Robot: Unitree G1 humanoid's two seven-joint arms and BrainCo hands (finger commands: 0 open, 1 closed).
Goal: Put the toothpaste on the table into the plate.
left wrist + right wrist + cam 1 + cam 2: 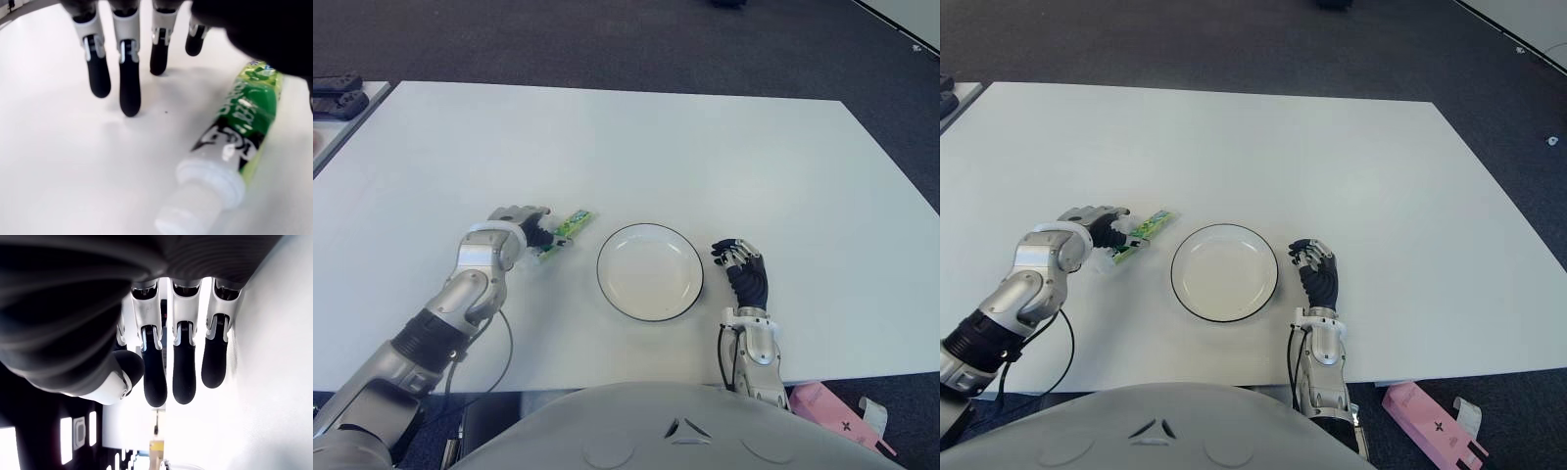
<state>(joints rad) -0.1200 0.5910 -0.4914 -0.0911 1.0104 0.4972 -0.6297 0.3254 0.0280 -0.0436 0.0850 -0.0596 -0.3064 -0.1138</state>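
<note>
Toothpaste [566,233] sitting on the white table [626,137] just left of the plate [650,270], with the left hand [514,230] hovering right over it.

Left hand's fingers [129,90] are hanging straight down and spread apart over the bare tabletop, not pinching anything; the green tube with its white cap is lying flat beside them, so no grasp going on as far as the wrist view shows. Tube is lying at an angle, its far end pointing toward the plate's far-left rim but not touching it. Plate is looking empty, white with a dark rim. Right hand [744,269] is showing just right of the plate, fingers [185,377] hanging loose, side by side, holding nothing.
</note>
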